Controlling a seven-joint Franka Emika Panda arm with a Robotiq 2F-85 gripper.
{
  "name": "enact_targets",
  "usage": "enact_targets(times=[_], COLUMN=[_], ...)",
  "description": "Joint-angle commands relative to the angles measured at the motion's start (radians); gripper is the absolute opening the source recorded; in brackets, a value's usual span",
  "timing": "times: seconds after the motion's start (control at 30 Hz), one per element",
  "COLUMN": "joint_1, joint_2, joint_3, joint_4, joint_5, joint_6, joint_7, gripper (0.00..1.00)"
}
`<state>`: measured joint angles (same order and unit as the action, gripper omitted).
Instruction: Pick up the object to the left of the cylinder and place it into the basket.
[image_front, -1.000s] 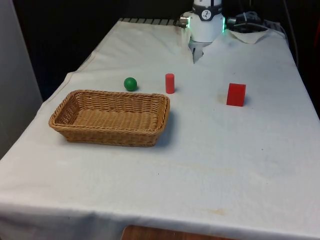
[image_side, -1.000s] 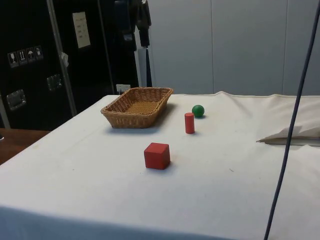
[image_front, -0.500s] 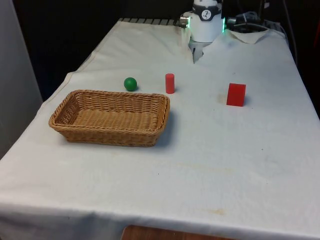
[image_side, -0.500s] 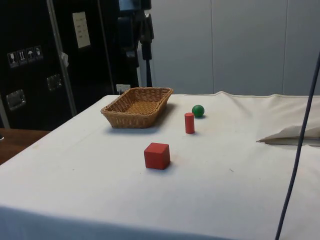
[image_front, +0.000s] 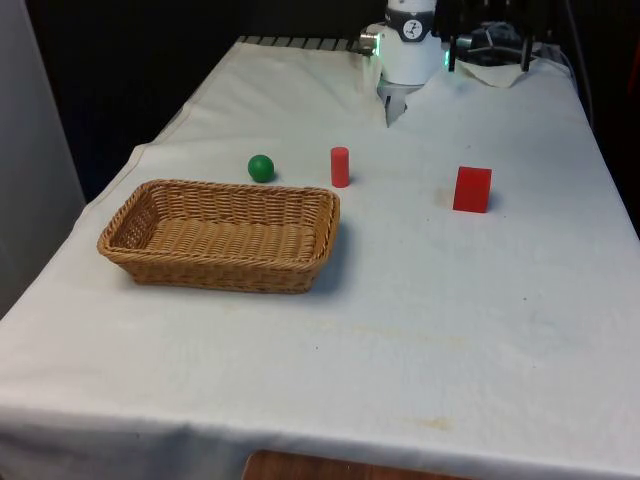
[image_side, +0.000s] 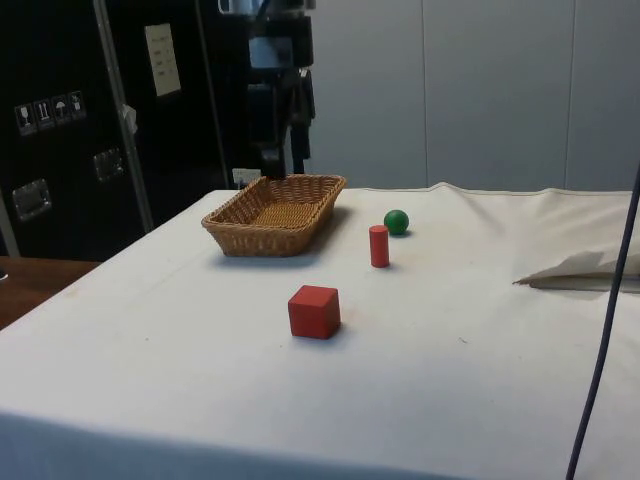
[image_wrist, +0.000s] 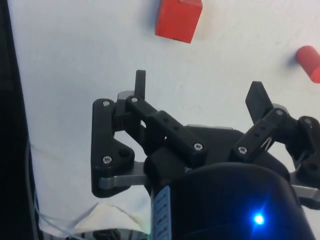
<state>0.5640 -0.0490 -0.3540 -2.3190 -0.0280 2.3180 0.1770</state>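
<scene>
A green ball (image_front: 261, 168) (image_side: 396, 222) lies on the white cloth, on the front view's left of the upright red cylinder (image_front: 340, 167) (image_side: 379, 246) (image_wrist: 310, 63). The wicker basket (image_front: 128, 252) (image_side: 228, 228) stands just in front of both, with nothing in it. My gripper (image_side: 280, 160) (image_wrist: 200, 87) hangs high above the table, well apart from the ball. Its fingers (image_wrist: 140, 81) are open with nothing between them, and white cloth shows below.
A red cube (image_front: 472, 189) (image_side: 314, 311) (image_wrist: 178, 20) sits on the front view's right of the cylinder. The robot's white base (image_front: 408, 55) stands at the far end beside rumpled cloth (image_side: 585, 268). A dark cable (image_side: 600, 300) hangs across the side view's right.
In the side view the gripper has come down and drifted slightly right, from the top edge to just above the basket's far rim. Ball, cylinder, cube and basket have not moved.
</scene>
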Motion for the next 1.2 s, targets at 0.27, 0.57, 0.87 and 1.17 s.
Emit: enact_targets(times=[0.27,0.57,0.87,1.17], joint_1=[0.001,0.002,0.001,-0.001], joint_2=[0.043,0.085,0.128,0.179], joint_3=[0.003,0.009,0.019,0.023], joint_4=[-0.058,-0.099,-0.126,-0.128], joint_5=[0.001,0.002,0.006,0.036], joint_6=[0.126,0.223,0.293,0.325], joint_7=[0.007,0.012,0.028,0.039], gripper=[1.00,1.00,1.00,1.00])
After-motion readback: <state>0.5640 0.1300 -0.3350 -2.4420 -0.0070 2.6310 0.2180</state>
